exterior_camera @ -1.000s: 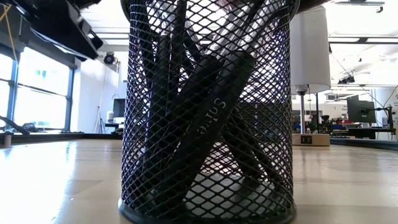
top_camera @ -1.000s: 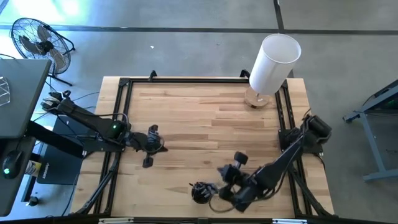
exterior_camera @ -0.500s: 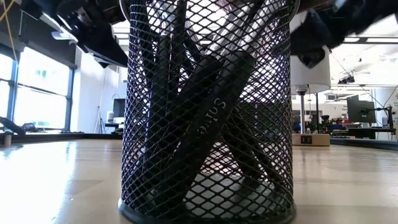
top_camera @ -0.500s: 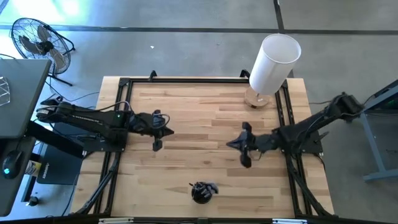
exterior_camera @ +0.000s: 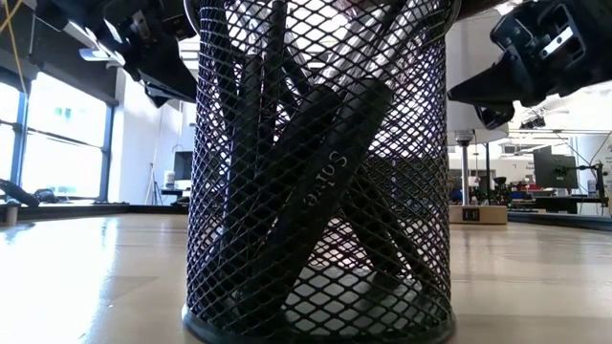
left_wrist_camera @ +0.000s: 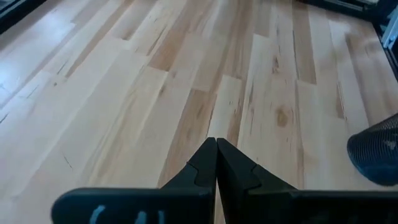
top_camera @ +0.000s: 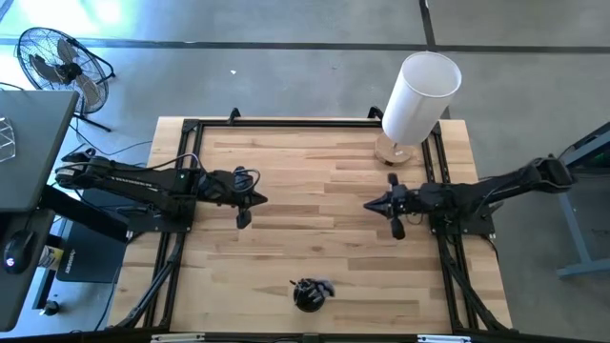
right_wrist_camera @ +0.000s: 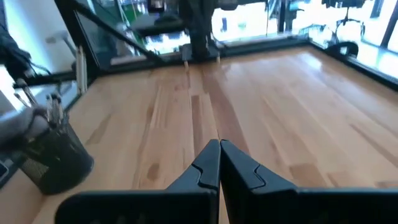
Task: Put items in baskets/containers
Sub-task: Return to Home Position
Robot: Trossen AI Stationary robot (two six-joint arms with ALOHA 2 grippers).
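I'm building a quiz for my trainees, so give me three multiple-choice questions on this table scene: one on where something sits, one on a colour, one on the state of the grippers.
1. Where does the mesh cup stand on the table?
A) beside the tall cylinder
B) at the table's centre
C) alone, near the edge farthest from the cylinder

2. What colour is the tall cylinder?
A) black
B) white
C) red

3. How do the left gripper and right gripper stand?
A) both shut
B) both open
C) only the left open

Answers: 1 C, the high view shows it by the opposite edge. 2 B, it shows white from above. 3 A, each wrist view shows the fingers pressed together.
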